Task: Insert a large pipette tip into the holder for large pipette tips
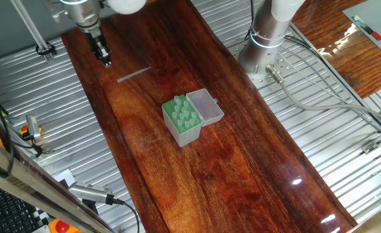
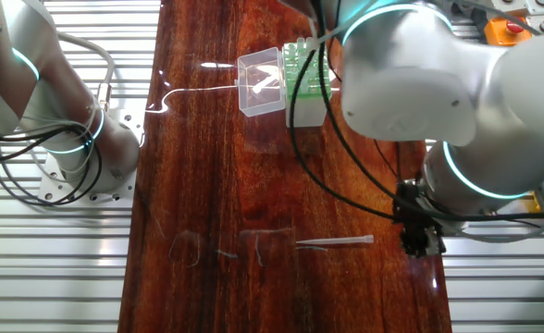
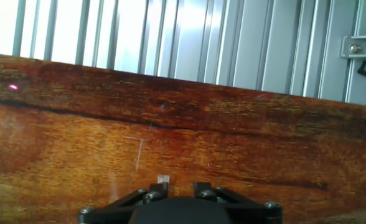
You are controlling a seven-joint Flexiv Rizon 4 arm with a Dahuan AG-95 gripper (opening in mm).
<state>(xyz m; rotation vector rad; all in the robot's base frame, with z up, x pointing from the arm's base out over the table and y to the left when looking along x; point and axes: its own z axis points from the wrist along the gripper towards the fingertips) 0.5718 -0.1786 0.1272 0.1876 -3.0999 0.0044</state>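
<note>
Your glossy dark red wooden tabletop (image 1: pixel 242 162) over ribbed metal, thin translucent pipette tip (image 1: pixel 134 75) lying flat, green-topped holder box (image 1: pixel 181 119) at its 5 o'clock, gripper (image 1: pixel 105 62) empty, jaw gap unclear.

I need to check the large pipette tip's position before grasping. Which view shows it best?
The other fixed view: the large pipette tip lies flat on the table, seen whole and side-on, apart from the hand. One fixed view shows it small and faint. In the hand view I cannot make it out.

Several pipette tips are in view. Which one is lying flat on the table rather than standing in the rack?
The loose large pipette tip, lying alone on the wood near the gripper. The others stand upright in the green-topped holder.
</note>
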